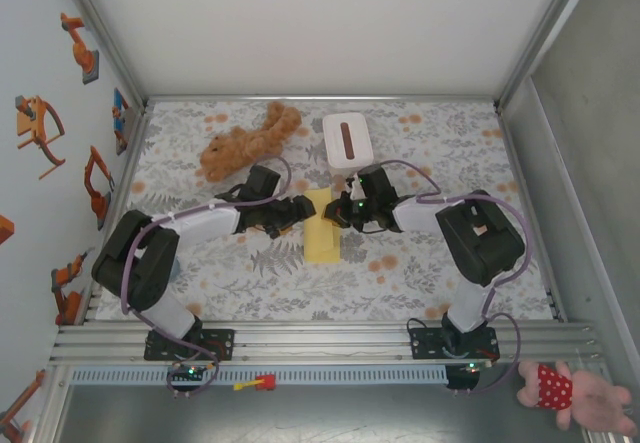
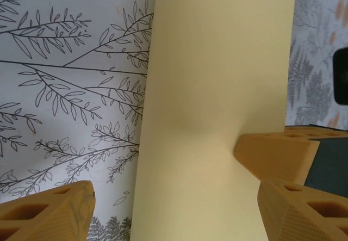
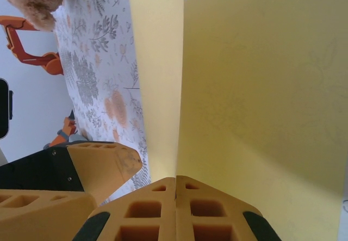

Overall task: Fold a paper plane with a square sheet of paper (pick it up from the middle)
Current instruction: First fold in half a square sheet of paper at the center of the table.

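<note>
The square sheet of paper lies mid-table, folded into a narrow pale-yellow strip. My right gripper is shut on its crease, and the paper's two layers fan out beyond the fingertips. From the left, my left gripper stands open astride the paper, one finger over the printed cloth and the other past the paper's right edge. A right-gripper fingertip presses the sheet just above that finger. In the top view the left gripper and right gripper meet at the strip's far end.
A brown plush toy lies at the back left. A white box with a brown slot stands just behind the grippers. Metal frame rails bound the table, and a red-and-white soft toy lies outside at the bottom right.
</note>
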Controlling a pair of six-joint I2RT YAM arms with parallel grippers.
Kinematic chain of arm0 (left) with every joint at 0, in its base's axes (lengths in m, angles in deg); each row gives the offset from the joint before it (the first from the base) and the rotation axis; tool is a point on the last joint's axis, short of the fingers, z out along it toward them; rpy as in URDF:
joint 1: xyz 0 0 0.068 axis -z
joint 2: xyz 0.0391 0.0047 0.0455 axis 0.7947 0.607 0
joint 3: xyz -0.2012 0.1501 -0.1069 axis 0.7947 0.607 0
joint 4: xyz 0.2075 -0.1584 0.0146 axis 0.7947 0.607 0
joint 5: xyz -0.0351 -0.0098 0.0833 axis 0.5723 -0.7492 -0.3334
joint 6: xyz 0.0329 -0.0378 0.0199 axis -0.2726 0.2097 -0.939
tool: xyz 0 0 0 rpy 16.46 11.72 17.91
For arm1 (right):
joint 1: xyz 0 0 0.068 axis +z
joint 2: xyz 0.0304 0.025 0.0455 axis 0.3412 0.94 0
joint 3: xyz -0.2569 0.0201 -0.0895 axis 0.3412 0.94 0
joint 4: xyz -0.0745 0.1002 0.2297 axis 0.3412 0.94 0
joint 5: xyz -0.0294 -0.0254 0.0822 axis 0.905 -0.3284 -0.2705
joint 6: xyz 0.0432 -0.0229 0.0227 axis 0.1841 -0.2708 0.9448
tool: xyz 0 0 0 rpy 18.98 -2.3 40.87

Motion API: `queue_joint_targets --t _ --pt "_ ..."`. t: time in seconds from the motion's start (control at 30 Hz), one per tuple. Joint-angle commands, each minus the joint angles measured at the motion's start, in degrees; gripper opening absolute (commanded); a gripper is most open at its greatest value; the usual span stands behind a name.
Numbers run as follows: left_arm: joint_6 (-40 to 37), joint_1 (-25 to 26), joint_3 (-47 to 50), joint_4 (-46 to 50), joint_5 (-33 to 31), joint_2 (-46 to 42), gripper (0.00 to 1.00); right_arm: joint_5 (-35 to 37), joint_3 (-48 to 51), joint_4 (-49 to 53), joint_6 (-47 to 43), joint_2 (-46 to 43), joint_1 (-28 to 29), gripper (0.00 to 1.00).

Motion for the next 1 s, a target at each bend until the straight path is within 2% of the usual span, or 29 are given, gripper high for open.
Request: queue_joint_targets --t 0.0,0.17,0.37,0.5,0.57,0.7,0.8,0.9,0.97 --pt "-1.10 1.36 -3.13 5.18 -3.22 1.46 0.75 -0.38 0.10 -0.50 -1.63 0.82 -0.63 0.00" --pt "-1.90 2.22 -4.81 6.14 -3.40 3.37 0.67 -0.97 -0.12 -0.48 -1.52 1.74 -0.83 0.01" --pt "-2.17 2.42 -5.90 6.87 -3.20 5.72 0.62 -1.76 -0.36 -0.59 -1.33 2.39 -1.09 0.02" --pt "-2.17 2.62 -6.71 7.38 -3.24 7.38 0.52 -2.20 -1.11 1.09 -0.84 3.01 -1.10 0.02" --pt "-2.26 2.62 -7.10 7.46 -3.32 8.12 0.51 -2.65 -0.95 0.82 -0.23 3.11 -1.10 0.03" --pt "-2.57 2.72 -8.11 8.12 -3.25 9.40 0.46 -2.48 -0.82 1.46 -0.10 2.03 -1.31 0.12" --pt "-3.41 2.91 -8.82 10.11 -4.39 10.20 0.42 -1.40 -0.37 3.30 -0.79 -0.11 -2.25 0.24" --pt "-4.49 3.35 -9.28 11.62 -5.39 11.25 0.41 4.69 -0.16 10.00 -5.15 -4.45 -3.15 0.36" --pt "-5.41 3.77 -10.08 13.03 -6.23 12.11 0.41 9.81 -0.03 14.91 -8.60 -7.51 -3.49 0.40"
